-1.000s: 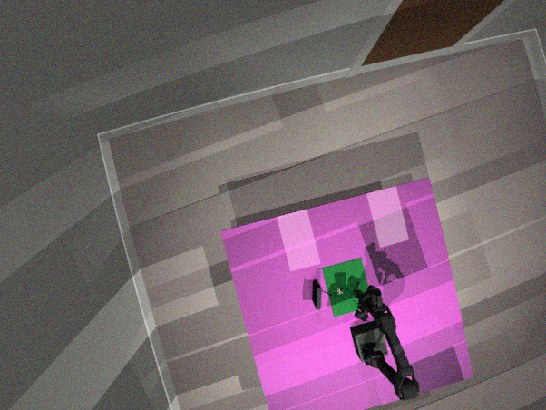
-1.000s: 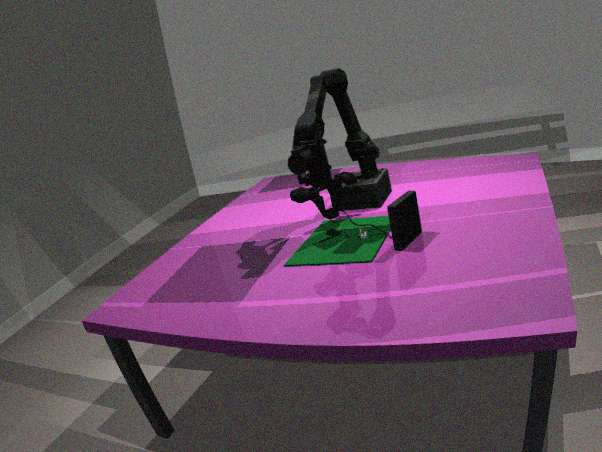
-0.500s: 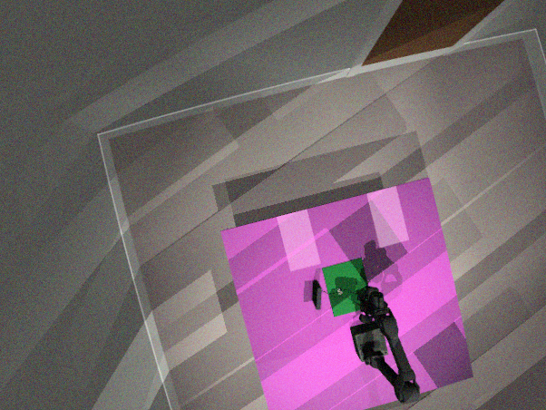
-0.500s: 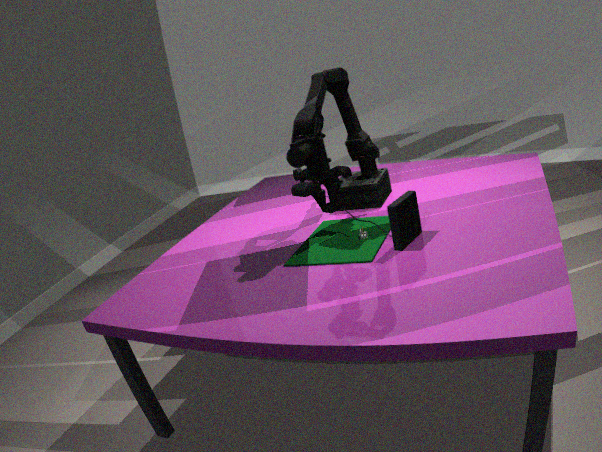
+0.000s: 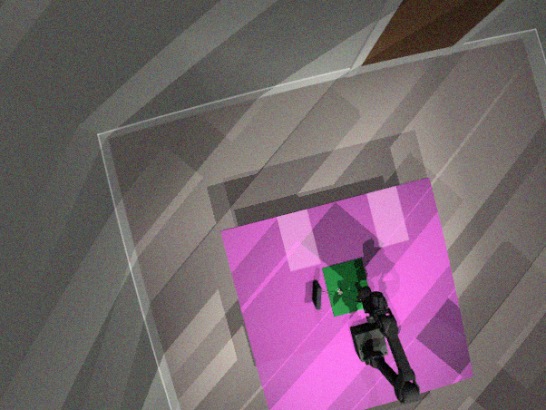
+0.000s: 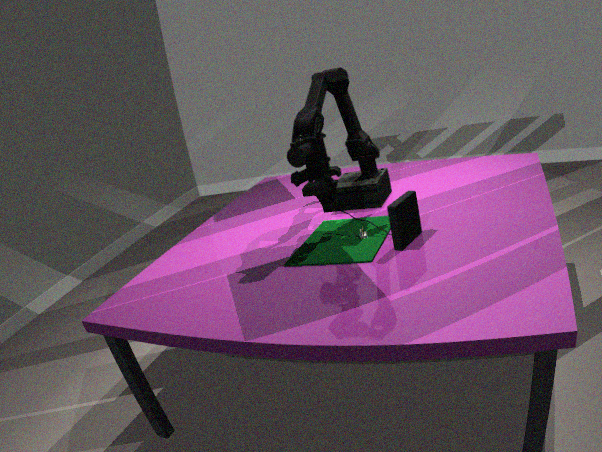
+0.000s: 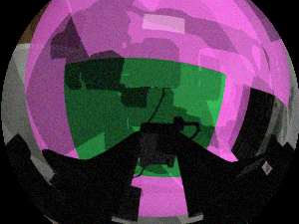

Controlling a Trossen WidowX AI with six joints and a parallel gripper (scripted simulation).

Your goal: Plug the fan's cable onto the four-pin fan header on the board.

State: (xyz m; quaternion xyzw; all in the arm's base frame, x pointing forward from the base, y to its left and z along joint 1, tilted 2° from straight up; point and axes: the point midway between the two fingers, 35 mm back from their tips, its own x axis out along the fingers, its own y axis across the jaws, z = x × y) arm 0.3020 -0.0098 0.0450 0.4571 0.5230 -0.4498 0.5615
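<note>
The gripper (image 5: 362,295) (image 6: 327,206) (image 7: 157,138) is shut on the dark plug (image 7: 151,150), raised a little above the green board (image 5: 333,273) (image 6: 345,255) (image 7: 97,111). Beyond its fingertips the wrist view shows the board. A thin black cable (image 6: 354,217) (image 7: 197,131) loops from the plug toward the fan (image 5: 316,295) (image 6: 406,220) (image 7: 252,123), a black slab standing beside the board. A small bright piece (image 5: 339,291) (image 6: 363,233), seemingly the header pins, stands on the board on the fan's side of the gripper. The plug's lower end is too dark to make out.
The magenta table (image 5: 299,354) (image 6: 475,290) carries the board, fan and arm. The arm's black base (image 5: 369,342) (image 6: 361,189) stands close behind the board. The fan stands upright close to the board's edge. Strong shadows cross the board and table.
</note>
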